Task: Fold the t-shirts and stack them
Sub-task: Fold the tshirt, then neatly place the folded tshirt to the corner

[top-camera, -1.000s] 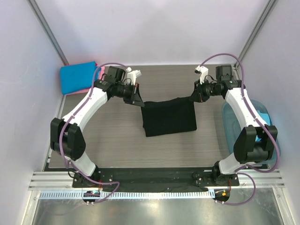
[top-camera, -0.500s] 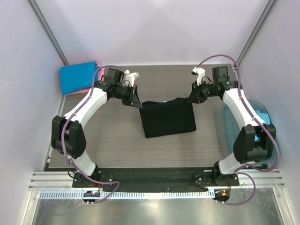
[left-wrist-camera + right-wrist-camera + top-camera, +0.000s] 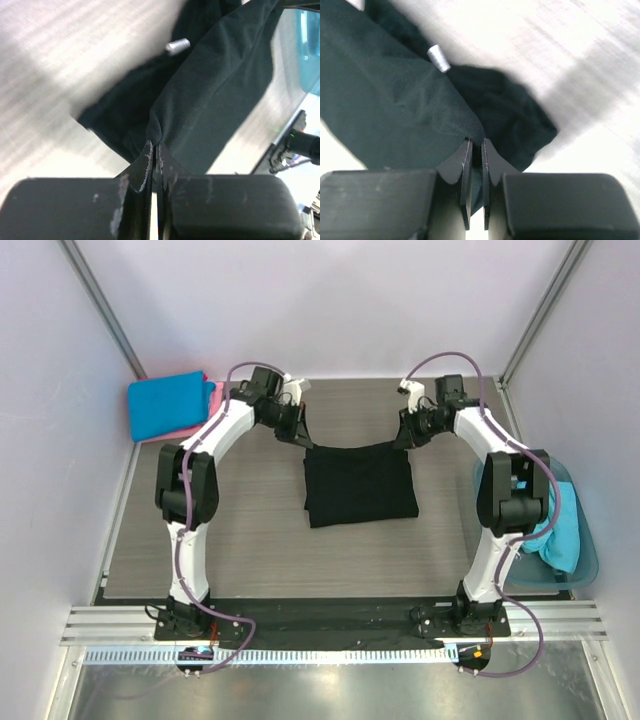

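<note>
The view from above is bright and even. Light comes from up high, so the arms drop only soft, pale shadows on the tabletop (image 3: 250,540). The black t-shirt (image 3: 360,490) looks like one flat dark patch, with hardly any folds showing. The metal sheet (image 3: 320,685) at the near edge shines a little.

In both wrist views the tabletop is so bright it turns almost white, and its stripes look fuzzy. A grey, blurry shadow lies beside the cloth. Close to the left claw (image 3: 154,145) and the right claw (image 3: 475,142) the cloth is sharp enough to show its weave. The claw bodies are dark and a bit soft. Far-off things in the left wrist view are blurry.
</note>
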`<act>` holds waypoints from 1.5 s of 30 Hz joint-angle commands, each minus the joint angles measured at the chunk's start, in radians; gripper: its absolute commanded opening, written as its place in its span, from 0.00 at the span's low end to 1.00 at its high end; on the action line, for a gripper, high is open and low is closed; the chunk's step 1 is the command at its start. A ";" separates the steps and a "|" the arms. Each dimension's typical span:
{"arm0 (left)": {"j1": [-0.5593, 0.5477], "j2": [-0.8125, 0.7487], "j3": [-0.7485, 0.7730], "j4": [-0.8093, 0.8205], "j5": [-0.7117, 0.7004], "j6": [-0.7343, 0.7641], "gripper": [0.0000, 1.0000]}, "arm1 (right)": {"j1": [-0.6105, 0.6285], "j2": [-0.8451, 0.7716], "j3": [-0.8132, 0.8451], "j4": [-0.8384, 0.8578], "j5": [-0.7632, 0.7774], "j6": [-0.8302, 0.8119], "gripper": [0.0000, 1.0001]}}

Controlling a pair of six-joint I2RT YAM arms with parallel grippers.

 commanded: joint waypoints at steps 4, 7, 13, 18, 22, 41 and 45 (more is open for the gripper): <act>0.016 0.096 0.140 -0.014 -0.053 0.037 0.00 | 0.002 0.117 0.160 0.078 0.049 0.019 0.01; 0.015 0.131 0.172 -0.004 -0.098 0.027 0.05 | 0.002 0.167 0.197 0.105 0.085 0.065 0.18; 0.015 0.015 0.153 -0.004 -0.346 0.015 0.54 | 0.002 0.094 0.229 0.118 0.141 0.094 0.39; 0.024 -0.166 -0.018 -0.013 -0.445 -0.067 0.73 | 0.004 -0.048 0.174 0.110 0.086 0.107 0.45; 0.043 -0.242 -0.206 0.045 -0.284 -0.212 0.77 | 0.022 -0.091 0.067 0.034 -0.006 0.098 0.47; 0.029 0.030 -0.392 0.366 -0.008 -0.568 0.70 | 0.064 0.062 -0.041 -0.048 -0.032 0.038 0.47; -0.017 0.063 -0.435 0.421 0.008 -0.615 0.58 | 0.064 0.101 -0.047 -0.010 -0.024 0.053 0.46</act>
